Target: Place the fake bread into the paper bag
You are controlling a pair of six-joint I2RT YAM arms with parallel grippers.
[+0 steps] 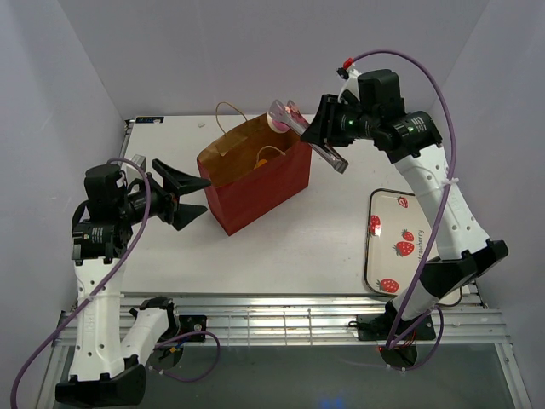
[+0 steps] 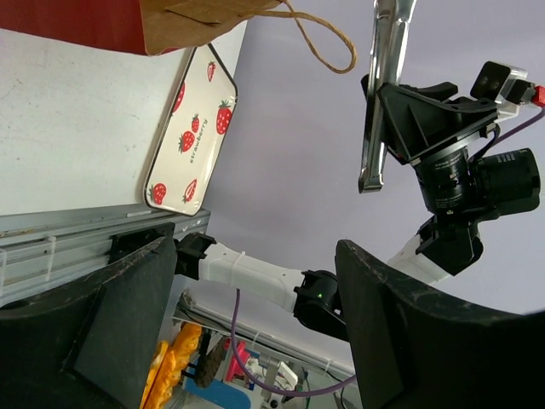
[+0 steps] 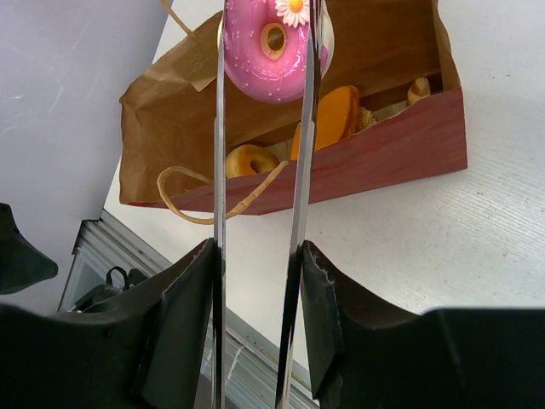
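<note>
Right fingers [image 3: 183, 332] clamp tongs [image 3: 220, 170], doughnut [image 3: 255, 72] pinched at their far tips.

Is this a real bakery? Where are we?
Probably not a bakery; more likely a robot practice booth. Plain walls close in a white table, a left arm and right arm are bolted at its edge, and the pink doughnut in the tongs over the paper bag looks like a toy.
</note>
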